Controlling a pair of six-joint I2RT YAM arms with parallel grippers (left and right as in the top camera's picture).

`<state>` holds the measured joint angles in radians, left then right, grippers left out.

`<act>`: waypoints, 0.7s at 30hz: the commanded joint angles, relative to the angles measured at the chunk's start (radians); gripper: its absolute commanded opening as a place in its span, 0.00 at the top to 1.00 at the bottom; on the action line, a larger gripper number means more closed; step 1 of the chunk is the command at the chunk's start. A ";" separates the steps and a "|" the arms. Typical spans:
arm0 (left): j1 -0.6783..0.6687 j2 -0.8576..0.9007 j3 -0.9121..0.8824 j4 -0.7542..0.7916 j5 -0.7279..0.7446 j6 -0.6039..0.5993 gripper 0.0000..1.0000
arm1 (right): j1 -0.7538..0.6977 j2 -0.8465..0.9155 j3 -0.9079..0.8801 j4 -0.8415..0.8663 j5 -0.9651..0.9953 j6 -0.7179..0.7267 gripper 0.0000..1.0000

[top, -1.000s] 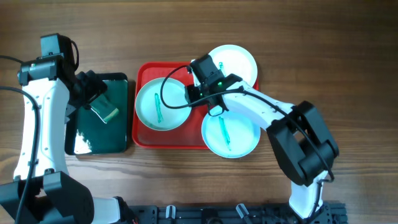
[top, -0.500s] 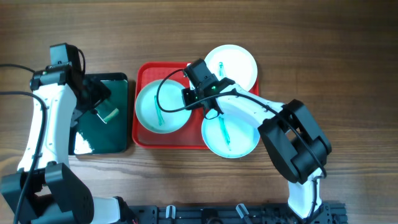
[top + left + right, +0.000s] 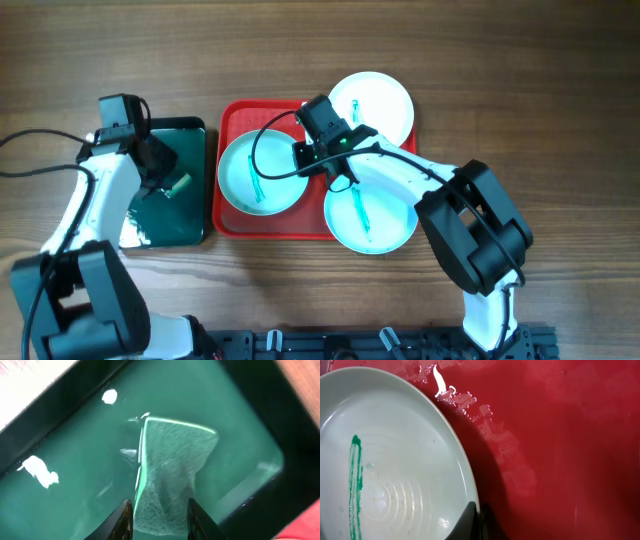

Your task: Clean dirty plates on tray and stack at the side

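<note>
Evidently the step in hand is steadying one plate for wiping. The right gripper (image 3: 474,519) is pinched almost closed on the rim of the plate (image 3: 405,460). The plate's bowl spreads up and to the left of the fingertips, with the teal streak (image 3: 355,485) on its far side, and bare red tray (image 3: 560,435) lies to the gripper's right.

To do this well, I judge the pinch should stay firm but low, so the plate neither slides nor tips off the tray floor. The wipe should then run along the streak, pressing toward the held rim and not away from it.

The left gripper (image 3: 160,522) clasps a sponge (image 3: 172,465) by its narrow end, with the rest reaching ahead of the fingers over the glossy green tray (image 3: 65,440).

From overhead, the right arm (image 3: 400,175) stretches across the tray, wrist tilted down. Two other plates (image 3: 372,105) (image 3: 372,218) sit behind its gripper, both streaked.
</note>
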<state>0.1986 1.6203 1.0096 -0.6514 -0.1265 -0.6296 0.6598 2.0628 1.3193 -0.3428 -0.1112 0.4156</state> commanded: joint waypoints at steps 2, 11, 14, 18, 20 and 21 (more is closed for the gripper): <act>-0.019 0.092 0.145 -0.142 -0.021 -0.094 0.68 | 0.005 0.019 0.018 0.000 0.006 0.006 0.96; -0.021 0.367 0.381 -0.291 -0.020 -0.053 0.69 | 0.005 0.019 0.018 -0.003 0.006 0.003 0.96; -0.035 0.407 0.381 -0.264 0.011 0.002 0.71 | 0.005 0.019 0.018 -0.001 0.007 0.003 0.96; -0.077 0.422 0.374 -0.257 0.008 0.002 0.69 | 0.005 0.019 0.018 0.001 0.007 0.004 0.96; -0.083 0.422 0.360 -0.258 0.005 0.002 0.66 | 0.005 0.019 0.018 0.001 0.007 0.004 0.96; -0.083 0.422 0.347 -0.258 0.005 0.001 0.64 | 0.005 0.019 0.018 0.001 0.006 0.004 0.96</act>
<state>0.1314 2.0144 1.3811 -0.9154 -0.1413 -0.6426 0.6598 2.0628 1.3197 -0.3424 -0.1112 0.4152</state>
